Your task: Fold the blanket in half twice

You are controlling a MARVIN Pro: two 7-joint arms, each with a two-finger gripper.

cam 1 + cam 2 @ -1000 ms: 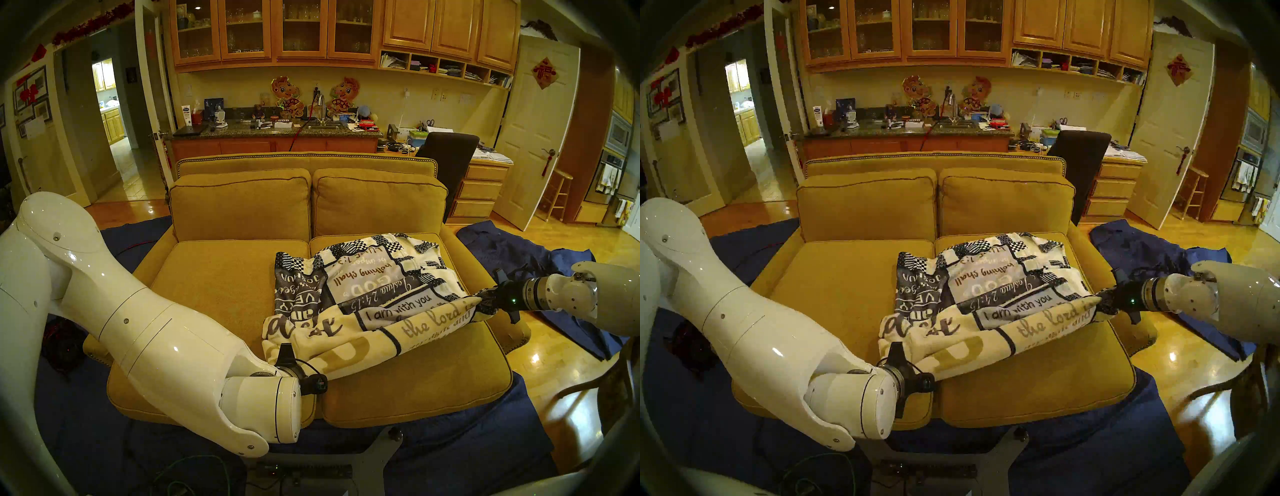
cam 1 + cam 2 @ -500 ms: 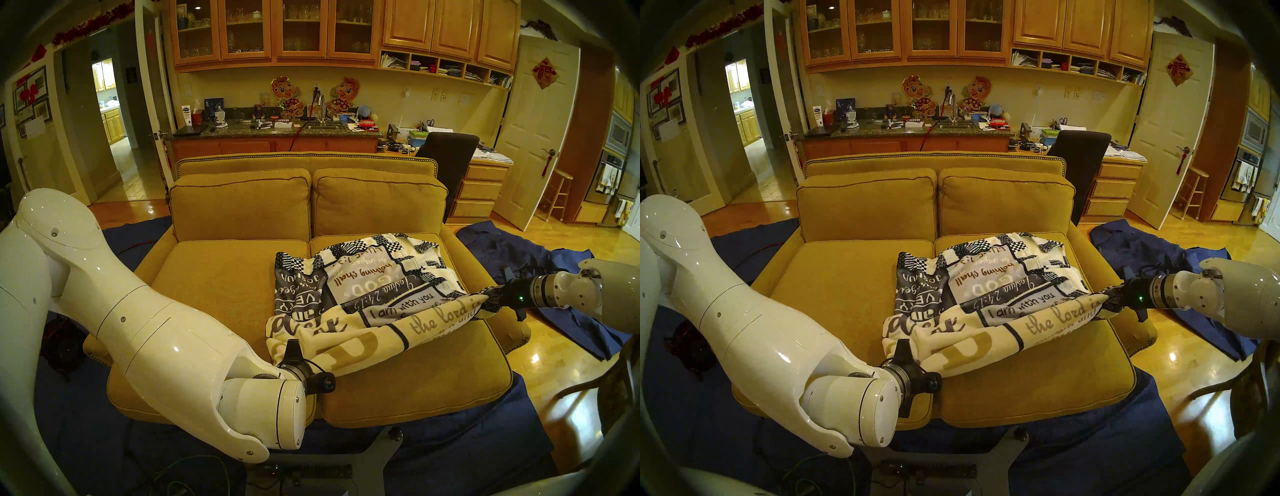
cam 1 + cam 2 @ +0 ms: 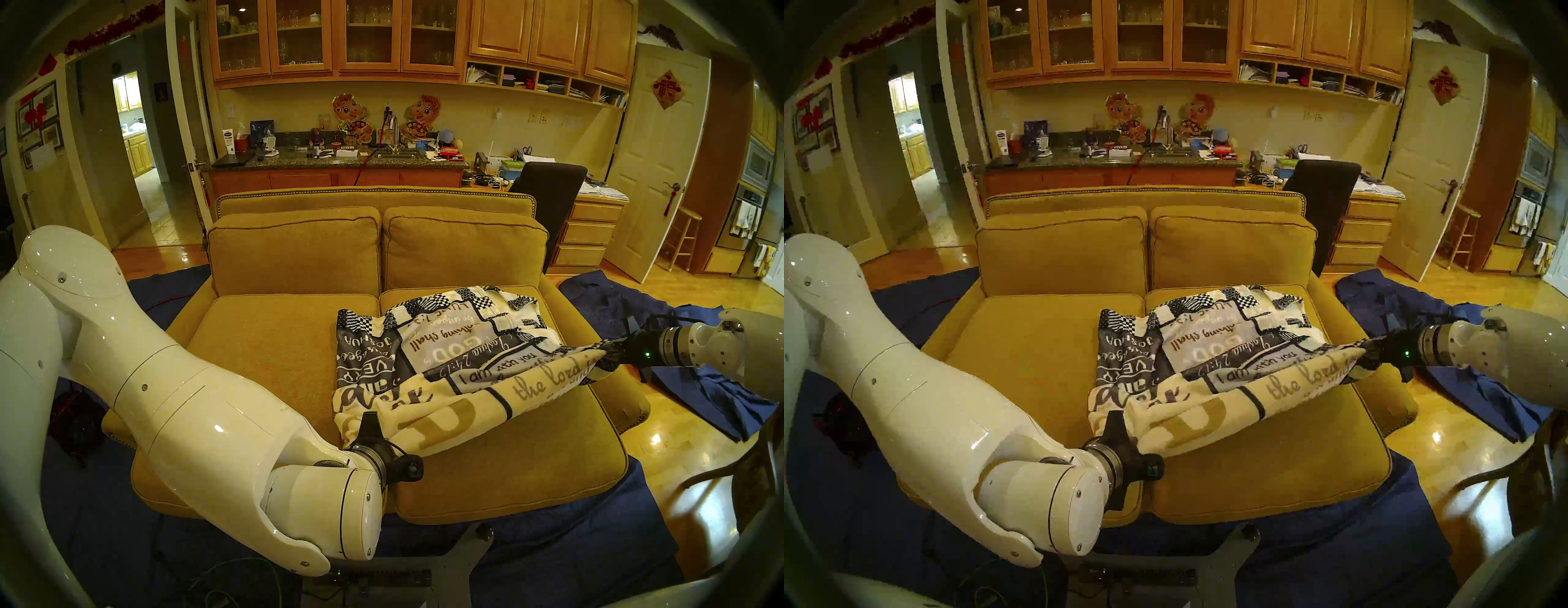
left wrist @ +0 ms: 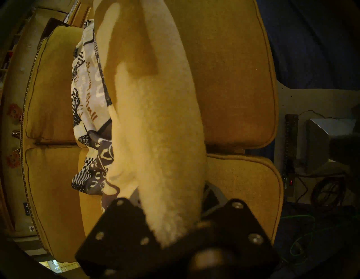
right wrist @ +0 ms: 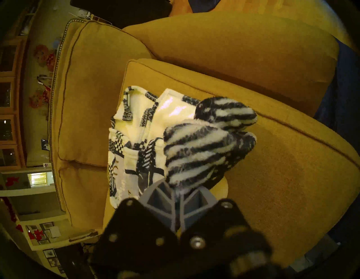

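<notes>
Both grippers, left gripper (image 3: 384, 437) and right gripper (image 3: 611, 361), clamped on the blanket (image 3: 449, 356), have risen rightward; next, carry the lifted edge toward the sofa (image 3: 271, 339) back.

The left arm (image 3: 178, 407) is bent low across the near left, its left gripper (image 4: 175, 231) clamped on cloth. The right arm (image 3: 721, 352) is extended from the right, the right gripper (image 5: 176, 196) pinched shut on a striped fold.
</notes>
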